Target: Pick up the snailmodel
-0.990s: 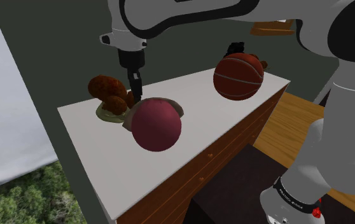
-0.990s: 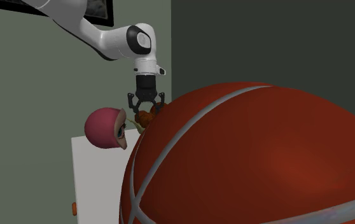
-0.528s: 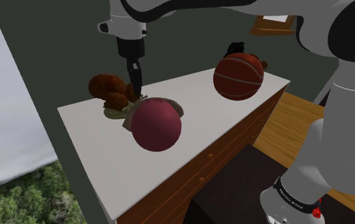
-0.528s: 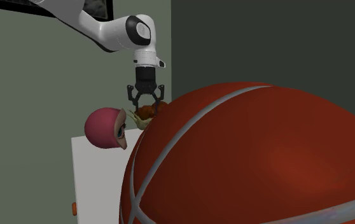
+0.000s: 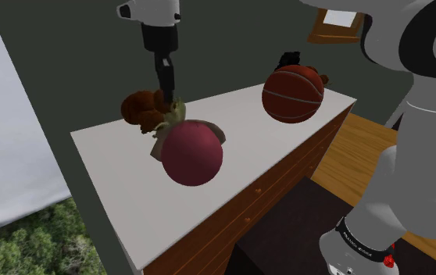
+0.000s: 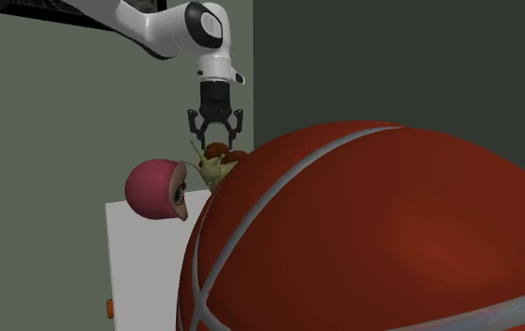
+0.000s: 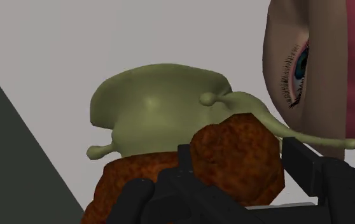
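A: State of pincer (image 6: pixel 216 139)?
B: Clamped on snail (image 5: pixel 144 109) shell, fingers narrowly apart.
A: Snail loc?
B: Under pincer, far end of table (image 5: pixel 279 148), shoulder view's left, just beside pink head (image 5: pixel 191 152).

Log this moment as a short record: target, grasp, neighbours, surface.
target: snail model, brown shell, olive body
grasp: end effector shut on a brown lobe of the shell
neighbours: pink head model close beside the snail; basketball apart, toward the shoulder view's right
surface: white top of a wooden chest of drawers
lift: cannot tell whether the snail is clear of the top
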Action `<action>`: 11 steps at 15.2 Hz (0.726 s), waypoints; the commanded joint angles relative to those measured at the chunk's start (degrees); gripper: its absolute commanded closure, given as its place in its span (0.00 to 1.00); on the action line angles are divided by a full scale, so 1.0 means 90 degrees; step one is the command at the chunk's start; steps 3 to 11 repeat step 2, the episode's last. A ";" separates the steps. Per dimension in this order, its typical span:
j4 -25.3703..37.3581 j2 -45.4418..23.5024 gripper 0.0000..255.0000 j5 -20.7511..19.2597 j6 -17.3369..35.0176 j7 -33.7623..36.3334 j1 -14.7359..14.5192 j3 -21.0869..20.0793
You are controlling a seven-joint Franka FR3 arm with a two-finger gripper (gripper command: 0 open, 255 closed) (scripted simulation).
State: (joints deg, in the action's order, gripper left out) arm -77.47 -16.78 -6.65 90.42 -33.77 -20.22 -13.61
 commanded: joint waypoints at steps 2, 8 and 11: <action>0.0126 -0.0011 1.00 -0.0006 -0.0102 -0.0003 -0.0007 -0.0001; 0.0126 -0.0011 1.00 -0.0006 -0.0102 -0.0003 -0.0007 -0.0001; 0.0126 -0.0011 1.00 -0.0006 -0.0102 -0.0003 -0.0007 -0.0001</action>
